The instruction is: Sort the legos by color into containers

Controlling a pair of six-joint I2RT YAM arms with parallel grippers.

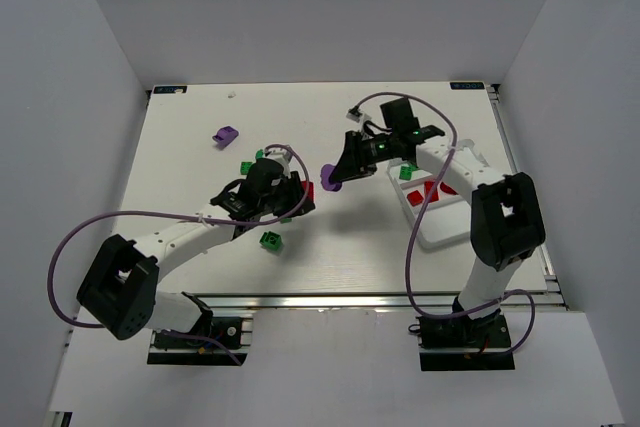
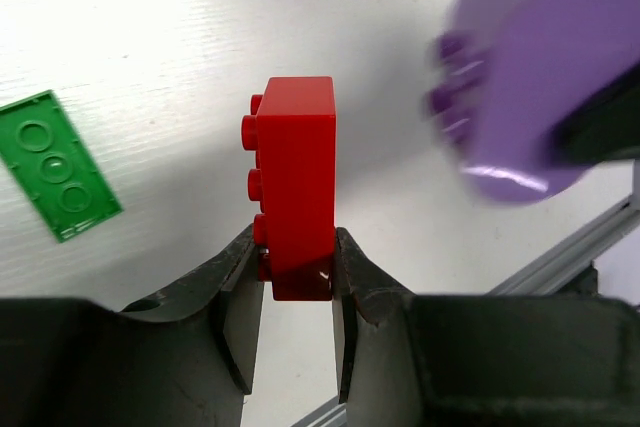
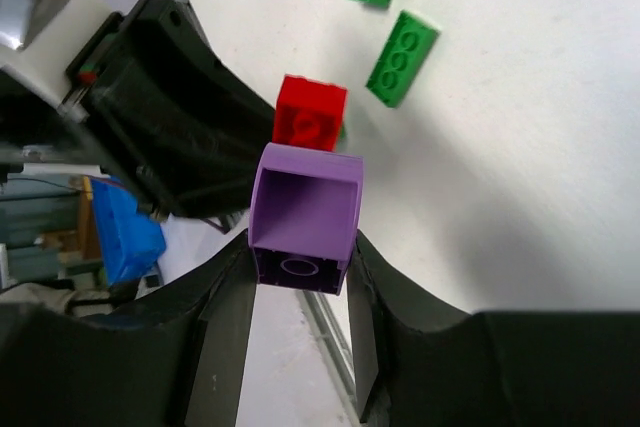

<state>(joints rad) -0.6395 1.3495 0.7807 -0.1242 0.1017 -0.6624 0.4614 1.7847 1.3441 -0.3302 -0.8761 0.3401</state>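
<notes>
legos point(image 1: 270, 240) partly loose on the table point(image 1: 190, 177): green ones, one purple piece point(image 1: 225, 134) at far left. left gripper point(image 2: 297, 272) clamped on a red brick point(image 2: 295, 162); right gripper point(image 3: 300, 252) clamped on a purple brick point(image 3: 305, 207), both mid-table, close together. red pieces point(image 1: 432, 190) lie in the white tray point(image 1: 440, 232), right side.

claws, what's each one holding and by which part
Left claw: red brick, pinched at its near end, the rest sticking out. Right claw: purple brick, pinched by its side walls at the near end.
</notes>
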